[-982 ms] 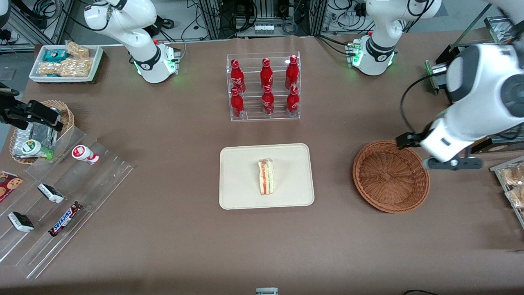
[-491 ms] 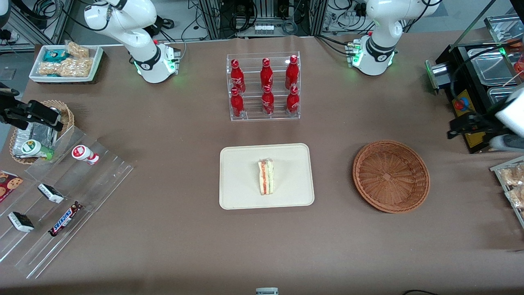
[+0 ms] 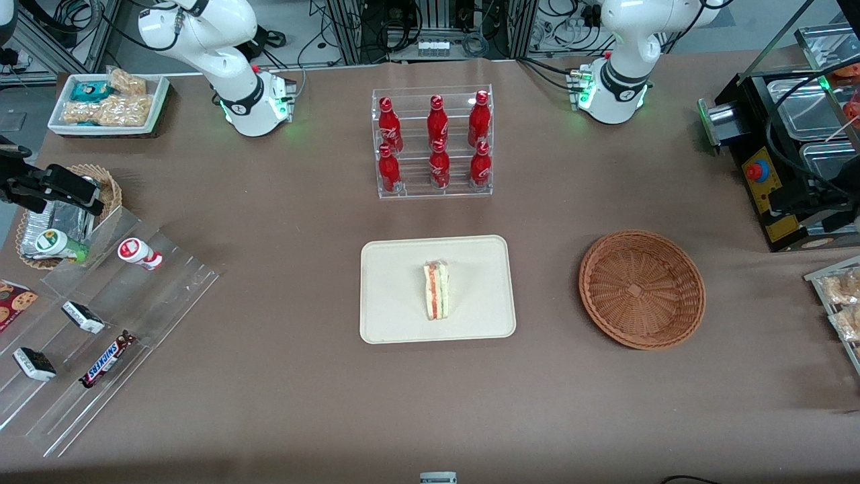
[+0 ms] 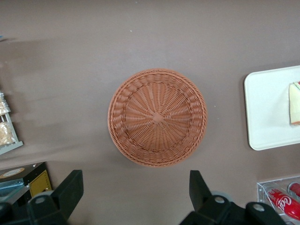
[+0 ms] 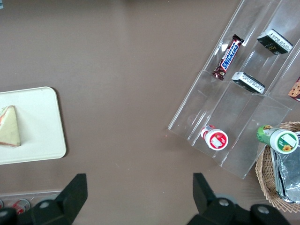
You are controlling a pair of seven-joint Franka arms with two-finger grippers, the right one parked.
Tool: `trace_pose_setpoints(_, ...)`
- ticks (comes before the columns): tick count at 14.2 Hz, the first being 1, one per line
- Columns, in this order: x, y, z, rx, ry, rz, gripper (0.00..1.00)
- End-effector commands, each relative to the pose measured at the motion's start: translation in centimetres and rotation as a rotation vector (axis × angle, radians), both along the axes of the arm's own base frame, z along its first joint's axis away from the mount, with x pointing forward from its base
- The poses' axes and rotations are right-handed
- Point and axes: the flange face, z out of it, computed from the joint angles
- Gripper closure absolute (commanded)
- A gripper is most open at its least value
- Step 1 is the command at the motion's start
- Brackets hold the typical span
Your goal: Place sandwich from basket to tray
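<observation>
One sandwich (image 3: 435,291) is lying on the middle of the cream tray (image 3: 396,316), its orange filling stripe facing up, exactly where it was lying a second ago; nothing on the tray is shifting. Beside the tray, toward my working end of the table, the reddish-brown basket (image 3: 641,289) is sitting empty on the brown table (image 3: 289,390), apart from the tray and also unmoved. Farther from the front camera than the tray, the clear rack of red bottles (image 3: 433,142) is standing as before. What is changing is me: a second ago my arm was hanging over the basket's rim, half a second ago it was already out past the basket toward the black box (image 3: 772,168) at the table's edge, and now, in the front view, only a dark part of me is showing there at the frame's margin. In my wrist view I am holding my gripper (image 4: 133,194) high above the table just beside the basket, fingers (image 4: 70,187) spread wide apart with nothing between them, and the whole basket (image 4: 157,117) and a corner of the tray (image 4: 267,110) with the sandwich (image 4: 295,103) are lying below.
</observation>
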Motion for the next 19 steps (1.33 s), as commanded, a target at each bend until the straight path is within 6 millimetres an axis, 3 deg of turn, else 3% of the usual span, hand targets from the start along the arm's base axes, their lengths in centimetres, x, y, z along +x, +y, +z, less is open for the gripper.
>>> trace_pose_setpoints(1, -1.0, -1.5, 0.8, 0.022, 0.035, -0.034, 0.00)
trace_pose_setpoints(5, -1.3, -1.3, 0.9, 0.060, 0.049, -0.034, 0.00)
trace_pose_setpoints(7, -1.7, -2.4, 1.0, 0.079, 0.065, -0.048, 0.00)
trace_pose_setpoints(19, -1.5, -2.4, 1.0, 0.061, 0.056, -0.044, 0.00)
